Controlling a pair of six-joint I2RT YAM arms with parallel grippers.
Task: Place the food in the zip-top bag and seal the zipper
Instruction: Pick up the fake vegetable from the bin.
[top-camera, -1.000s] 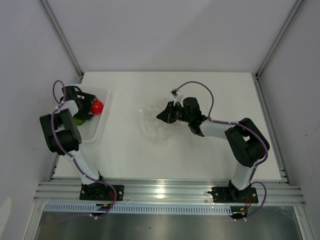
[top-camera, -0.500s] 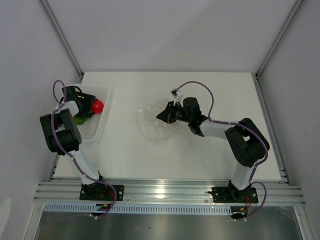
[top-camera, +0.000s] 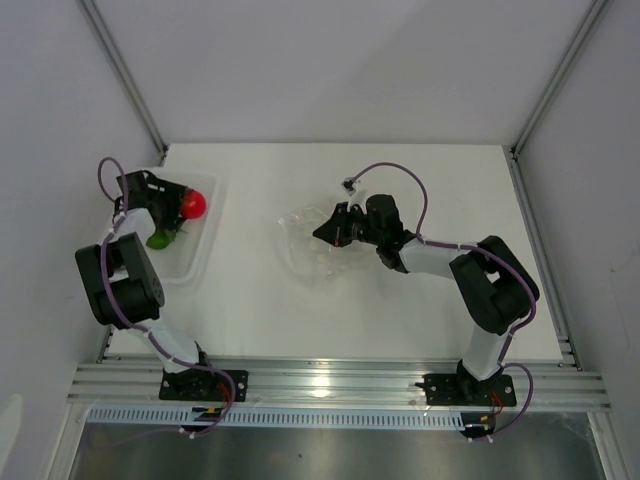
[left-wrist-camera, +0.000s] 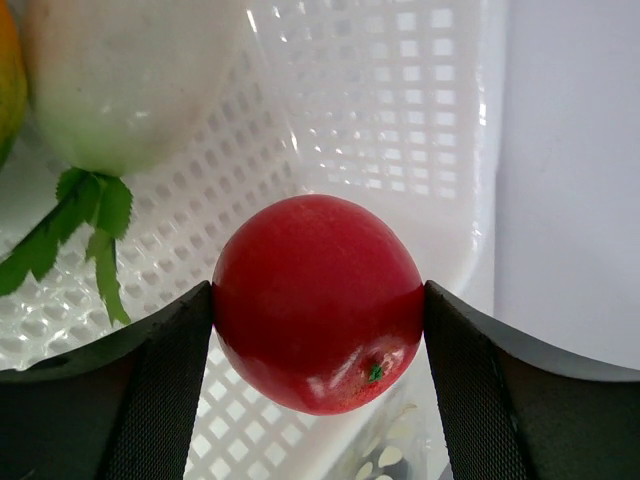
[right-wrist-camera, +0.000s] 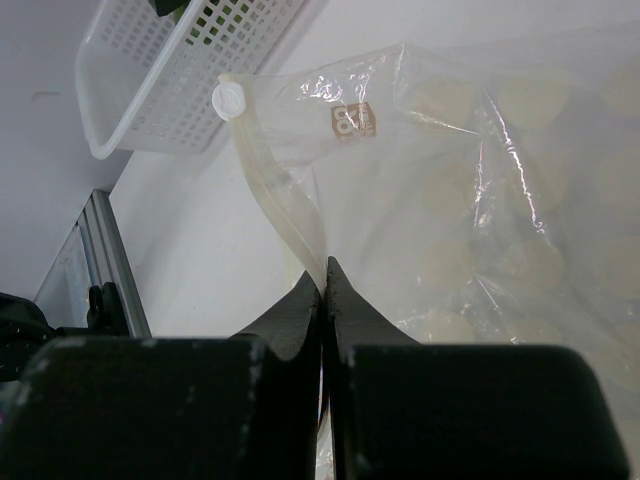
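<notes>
My left gripper (top-camera: 186, 206) is shut on the red tomato-like ball (left-wrist-camera: 318, 302) and holds it above the white perforated basket (top-camera: 196, 255); the ball also shows in the top view (top-camera: 193, 204). A white oblong piece (left-wrist-camera: 125, 75) with green leaves (left-wrist-camera: 85, 215) and an orange piece (left-wrist-camera: 8, 80) lie in the basket. My right gripper (right-wrist-camera: 323, 270) is shut on the zipper strip (right-wrist-camera: 275, 195) of the clear zip-top bag (right-wrist-camera: 480, 200), which lies at mid-table (top-camera: 305, 245). A white slider (right-wrist-camera: 229, 101) sits at the strip's far end.
The basket stands at the table's left edge, also seen in the right wrist view (right-wrist-camera: 160, 80). A green piece (top-camera: 158, 239) lies in it. Grey walls close in left and right; an aluminium rail (top-camera: 330, 380) runs along the near edge.
My left gripper has lifted the red ball slightly up and toward the far side of the basket. The right arm and bag have not moved.
</notes>
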